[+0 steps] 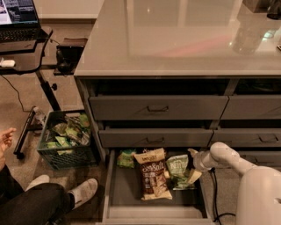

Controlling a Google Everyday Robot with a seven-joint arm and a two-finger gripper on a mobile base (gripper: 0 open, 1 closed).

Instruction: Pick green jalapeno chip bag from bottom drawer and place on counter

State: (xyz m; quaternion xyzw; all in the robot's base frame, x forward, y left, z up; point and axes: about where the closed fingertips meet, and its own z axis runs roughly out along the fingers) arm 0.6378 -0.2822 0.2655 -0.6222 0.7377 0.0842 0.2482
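Observation:
The bottom drawer (118, 193) is pulled open below the counter (175, 39). On its grey floor lie a tall tan-and-brown bag (151, 173), the pale-green and white jalapeno chip bag (177, 169) to its right, and a smaller bright green bag (126, 158) at the back left. My gripper (193, 165) reaches in from the right on the white arm (228, 158) and sits at the right edge of the jalapeno bag, touching or nearly touching it. The bag lies on the drawer floor.
Closed grey drawers with bar handles (157, 108) are above the open one. A green crate of snack bags (66, 138) stands on the floor at left. A person's leg and shoe (81, 191) are beside the drawer, and a desk with a laptop (17, 13) is at far left.

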